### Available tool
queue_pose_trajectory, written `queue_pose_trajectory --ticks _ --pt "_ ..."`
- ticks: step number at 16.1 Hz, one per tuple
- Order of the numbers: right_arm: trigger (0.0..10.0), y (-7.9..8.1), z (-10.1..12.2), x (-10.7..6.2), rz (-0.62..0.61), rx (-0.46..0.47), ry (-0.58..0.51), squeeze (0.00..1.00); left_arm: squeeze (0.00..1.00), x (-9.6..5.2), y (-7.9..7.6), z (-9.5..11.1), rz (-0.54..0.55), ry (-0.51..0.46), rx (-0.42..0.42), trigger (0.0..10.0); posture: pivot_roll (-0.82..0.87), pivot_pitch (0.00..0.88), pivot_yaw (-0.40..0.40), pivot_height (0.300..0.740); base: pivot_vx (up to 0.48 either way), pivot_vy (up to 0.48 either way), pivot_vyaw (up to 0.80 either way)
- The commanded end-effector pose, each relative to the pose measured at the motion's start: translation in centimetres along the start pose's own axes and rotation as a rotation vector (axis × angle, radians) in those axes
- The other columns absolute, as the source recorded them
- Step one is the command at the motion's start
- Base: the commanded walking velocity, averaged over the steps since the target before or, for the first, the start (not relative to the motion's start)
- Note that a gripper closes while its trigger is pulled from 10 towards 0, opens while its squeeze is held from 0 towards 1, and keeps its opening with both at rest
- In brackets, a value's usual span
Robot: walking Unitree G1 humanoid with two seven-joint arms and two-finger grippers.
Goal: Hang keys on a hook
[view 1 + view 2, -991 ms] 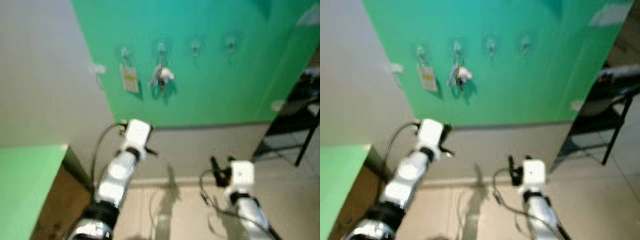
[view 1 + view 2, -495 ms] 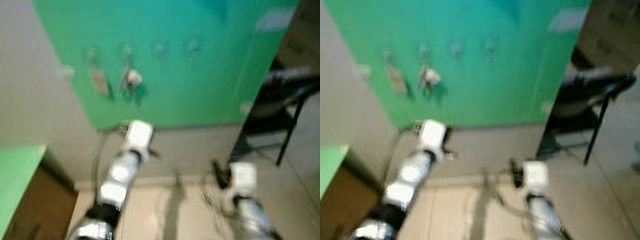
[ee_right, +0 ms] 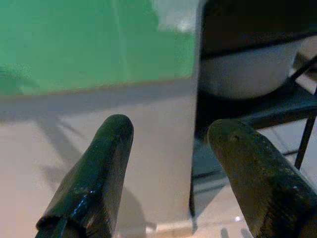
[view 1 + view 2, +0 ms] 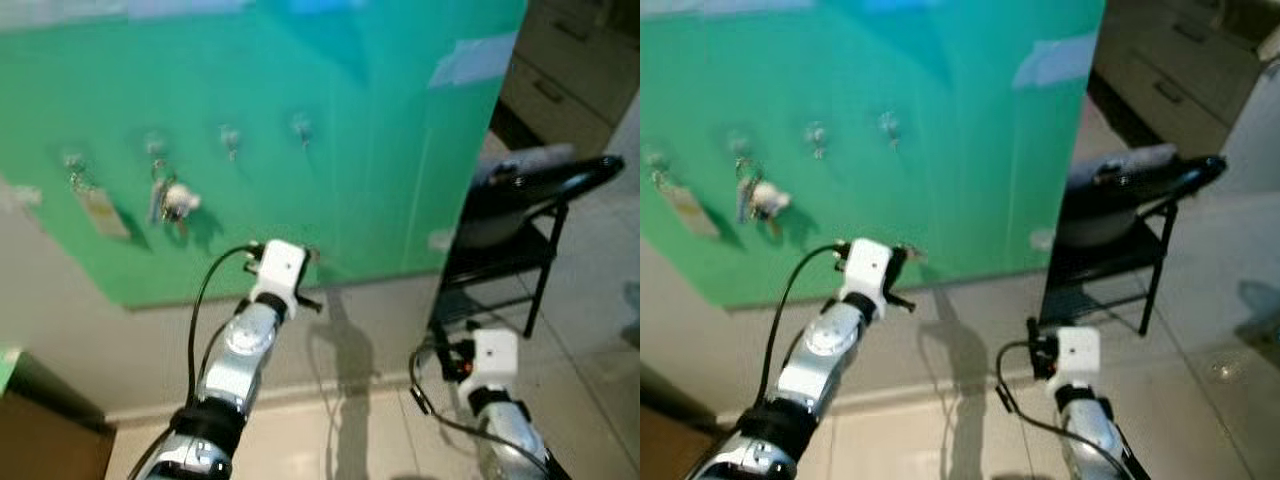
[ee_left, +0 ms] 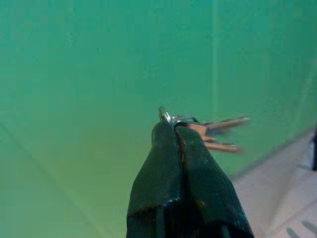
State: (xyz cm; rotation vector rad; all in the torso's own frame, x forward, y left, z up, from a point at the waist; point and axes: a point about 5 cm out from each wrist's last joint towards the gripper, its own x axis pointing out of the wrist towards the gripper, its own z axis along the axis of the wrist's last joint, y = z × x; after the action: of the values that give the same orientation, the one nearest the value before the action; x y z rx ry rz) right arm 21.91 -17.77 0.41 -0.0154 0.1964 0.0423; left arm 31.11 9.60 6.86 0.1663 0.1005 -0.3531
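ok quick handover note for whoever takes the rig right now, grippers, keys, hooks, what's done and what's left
Left gripper: shut on the keys, raised before the green wall panel, below the hooks.
Right gripper: open, empty, low beside the black stand.
Hooks: four in a row; first holds a tag, second a key bunch, third hook and fourth hook look free.
Done: keys picked up.
Left: lift keys to a free hook, slip the ring on, release.

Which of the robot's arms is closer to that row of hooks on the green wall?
Left. The left gripper, holding the keys, is raised just below the hooks; the right gripper hangs low, off toward the black stand.
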Motion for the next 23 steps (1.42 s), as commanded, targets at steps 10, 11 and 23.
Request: queue_pose_trajectory --ticks 10,11,23 --pt "10.0 1.7 1.0 0.3 0.052 0.011 -0.007 0.00 0.00 1.4 4.3 9.1 -0.456 0.028 0.008 10.0 -0.16 0.000 0.086 0.740 0.000 0.000 0.00" --pt "10.0 1.9 1.1 0.4 0.053 0.013 -0.007 0.00 0.00 1.5 4.7 10.8 -0.524 -0.018 -0.031 10.0 -0.16 0.000 0.086 0.740 0.000 0.000 0.00" --pt "10.0 1.5 -1.0 0.0 0.053 0.016 0.057 0.00 0.00 0.4 8.1 15.9 -0.776 -0.151 -0.235 10.0 -0.18 0.000 0.094 0.740 0.000 0.000 0.00"
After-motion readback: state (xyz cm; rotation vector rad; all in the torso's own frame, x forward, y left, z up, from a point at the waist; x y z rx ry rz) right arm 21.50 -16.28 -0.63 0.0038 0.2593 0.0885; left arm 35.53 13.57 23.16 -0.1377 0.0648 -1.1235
